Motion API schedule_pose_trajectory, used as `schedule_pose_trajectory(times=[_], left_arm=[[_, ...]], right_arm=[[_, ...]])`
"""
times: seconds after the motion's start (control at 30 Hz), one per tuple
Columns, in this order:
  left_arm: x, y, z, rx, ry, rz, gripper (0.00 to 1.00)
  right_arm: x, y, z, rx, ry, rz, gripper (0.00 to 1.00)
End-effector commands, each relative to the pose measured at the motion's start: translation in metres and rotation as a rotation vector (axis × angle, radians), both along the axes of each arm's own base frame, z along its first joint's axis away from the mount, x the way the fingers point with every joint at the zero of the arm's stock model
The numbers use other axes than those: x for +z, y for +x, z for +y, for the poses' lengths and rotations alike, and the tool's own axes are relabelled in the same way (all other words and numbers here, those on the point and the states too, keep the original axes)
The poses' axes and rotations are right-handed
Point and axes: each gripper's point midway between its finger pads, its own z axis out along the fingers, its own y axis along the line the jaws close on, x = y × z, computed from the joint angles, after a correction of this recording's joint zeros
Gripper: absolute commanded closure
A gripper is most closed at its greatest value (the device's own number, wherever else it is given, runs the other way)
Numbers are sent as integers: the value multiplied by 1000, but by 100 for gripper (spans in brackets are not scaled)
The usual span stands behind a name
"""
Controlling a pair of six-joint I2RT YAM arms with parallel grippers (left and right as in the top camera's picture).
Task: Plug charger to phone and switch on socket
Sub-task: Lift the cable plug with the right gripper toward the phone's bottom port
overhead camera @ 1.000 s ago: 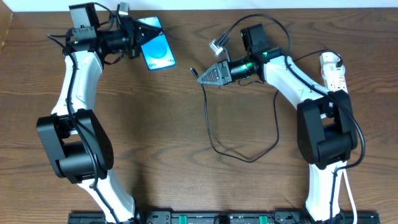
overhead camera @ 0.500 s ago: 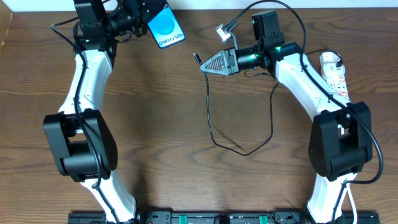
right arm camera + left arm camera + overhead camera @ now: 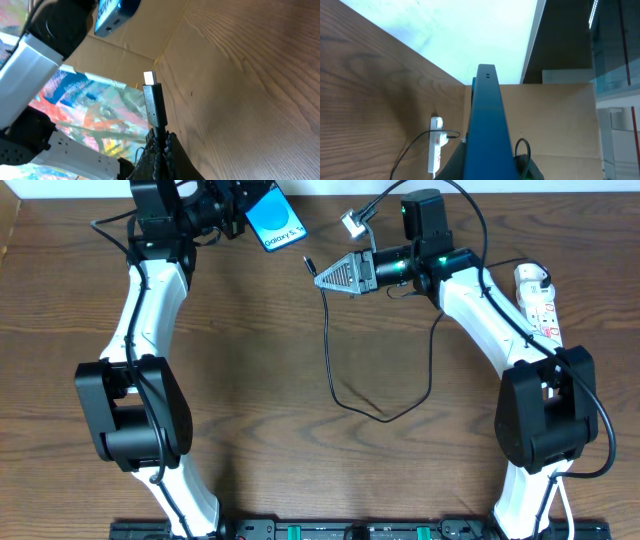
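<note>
Wide brown worktop (image 3: 260,380), both arms reaching to the far edge. Over on the right, beside the right arm, lies the socket (image 3: 537,300), flat and untouched. I can't read its switch from here.

The phone (image 3: 275,220) is up off the worktop, clamped in the left gripper (image 3: 245,208) with its blue screen facing up. The charger (image 3: 335,370) trails a slack loop across the wood. The right gripper (image 3: 325,277) is pinched shut on it just behind the small plug (image 3: 154,102), which pokes out toward the phone, close but not touching.

The danger, I'd say, is that the plug is held by its tail, so a slightly skewed approach could pivot it off the port or shove the phone askew in its grip. That loop could also tug if the arm stretches.

The right wrist view shows the plug's metal tip and the phone's end edge beyond it, which are too small to make out from overhead. The left wrist view sees the phone edge-on, with the socket beyond. Only the overhead shows the cable's slack.
</note>
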Motion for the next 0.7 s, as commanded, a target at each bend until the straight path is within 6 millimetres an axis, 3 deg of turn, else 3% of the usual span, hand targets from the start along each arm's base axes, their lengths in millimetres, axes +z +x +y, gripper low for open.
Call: schedule_pose_trajectory(times=[0.0, 0.67], left_arm=[[11, 0, 0, 7, -3, -23, 93], [12, -5, -4, -34, 21, -69, 93]], right_arm=[[23, -7, 1, 9, 28, 12, 99], [34, -13, 16, 44, 63, -52, 99]])
